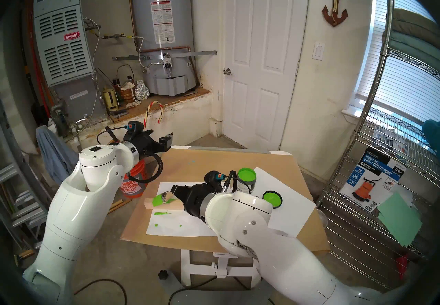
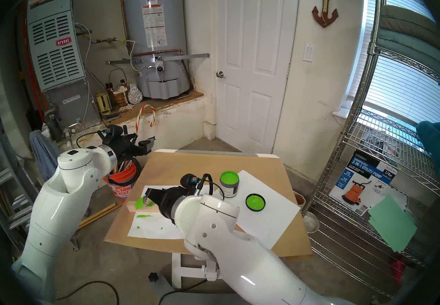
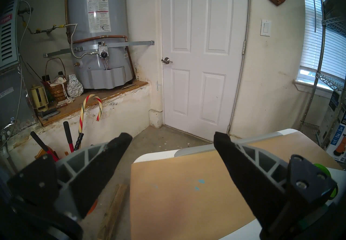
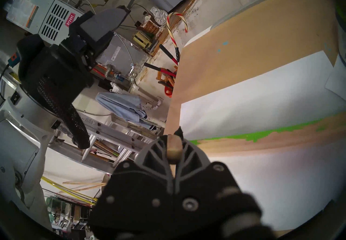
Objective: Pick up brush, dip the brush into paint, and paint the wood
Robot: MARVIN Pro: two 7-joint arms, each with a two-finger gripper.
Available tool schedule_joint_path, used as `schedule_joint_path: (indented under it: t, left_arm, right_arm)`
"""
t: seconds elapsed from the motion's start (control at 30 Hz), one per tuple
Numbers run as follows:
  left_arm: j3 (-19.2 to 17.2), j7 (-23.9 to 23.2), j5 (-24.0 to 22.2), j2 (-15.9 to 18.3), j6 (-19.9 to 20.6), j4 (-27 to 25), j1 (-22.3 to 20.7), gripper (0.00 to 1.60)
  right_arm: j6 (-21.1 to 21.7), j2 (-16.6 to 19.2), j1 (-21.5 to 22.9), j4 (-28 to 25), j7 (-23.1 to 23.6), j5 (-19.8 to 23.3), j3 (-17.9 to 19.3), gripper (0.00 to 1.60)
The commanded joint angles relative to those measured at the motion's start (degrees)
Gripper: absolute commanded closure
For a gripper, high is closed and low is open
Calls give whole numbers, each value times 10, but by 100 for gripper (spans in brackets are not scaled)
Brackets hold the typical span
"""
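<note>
Head stereo left view: the brush (image 1: 165, 196) is being gripped by the right gripper (image 1: 175, 193), whose jaws are being kept closed tight on the light wooden handle; the green-coated bristles are being pressed onto the top face of the wood (image 1: 164, 205), near its left end. The wood is being supported by a white paper sheet (image 1: 166, 224) bearing green smears, laid over brown paper (image 1: 214, 161) on the table. The paint (image 1: 246, 179), a small open can of lime green, is being seen just behind the right wrist, with its green-coated lid (image 1: 272, 199) lying to the right on a second sheet. The left gripper (image 3: 172, 146) is being held apart from the work, above the table's far left corner, its fingers (image 3: 104, 166) spread wide with nothing between them.
</note>
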Motion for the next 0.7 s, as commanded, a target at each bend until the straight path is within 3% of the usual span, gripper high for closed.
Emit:
schedule_joint_path:
  t: [0.0, 0.67]
  left_arm:
    - [-5, 0, -1, 1, -1, -10, -5, 0]
    - [-5, 0, -1, 1, -1, -10, -5, 0]
  right_arm:
    - [-2, -7, 5, -10, 0, 1, 2, 160]
    - [-7, 15, -11, -23, -1, 1, 9, 160]
